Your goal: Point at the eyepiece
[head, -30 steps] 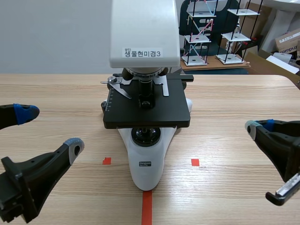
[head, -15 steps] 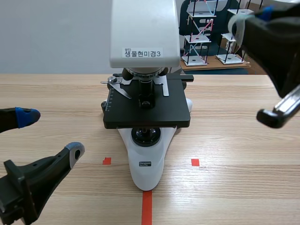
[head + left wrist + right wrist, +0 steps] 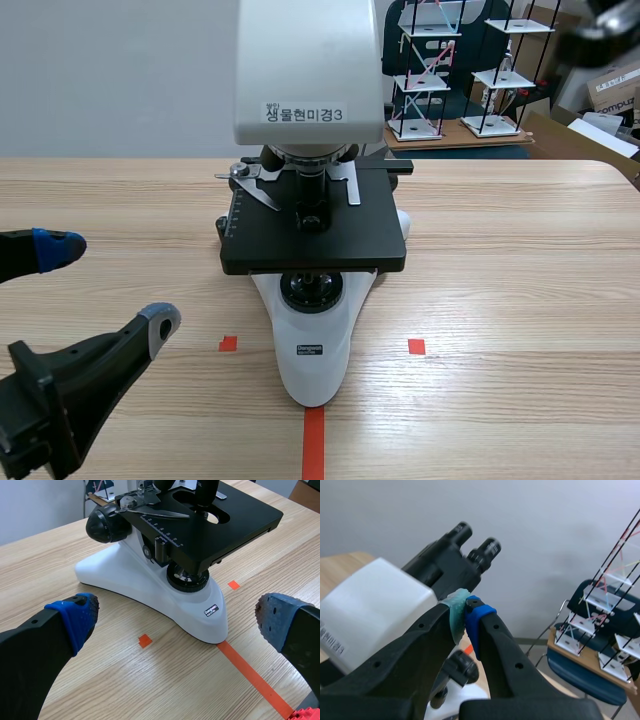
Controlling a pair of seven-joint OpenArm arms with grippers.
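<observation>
Scene view: a white-and-black microscope [image 3: 310,200] stands on the light wooden worktop [image 3: 520,300], with a printed label on its white head [image 3: 310,60]. The left jaws sit low, left of the microscope and well apart from it. They are spread wide, blue pad [image 3: 55,245] and grey pad [image 3: 160,322] far from each other with nothing between. The right arm [image 3: 605,20] shows only as a dark sliver high up, right of the microscope. White rod-and-shelf models [image 3: 430,70] stand behind the microscope.

Left wrist view: the left jaws are apart, and the microscope's white base [image 3: 150,587] and black stage [image 3: 230,515] lie ahead of them, untouched. An orange tape line [image 3: 250,672] runs from the base toward the jaws.

Right wrist view: the right jaws are pressed together and empty, green pad [image 3: 455,612] against blue pad [image 3: 477,620]. The black twin-tube eyepiece [image 3: 486,547] sits at the microscope's top, angled up from the white head and just ahead of the closed tips. Contact cannot be told.
</observation>
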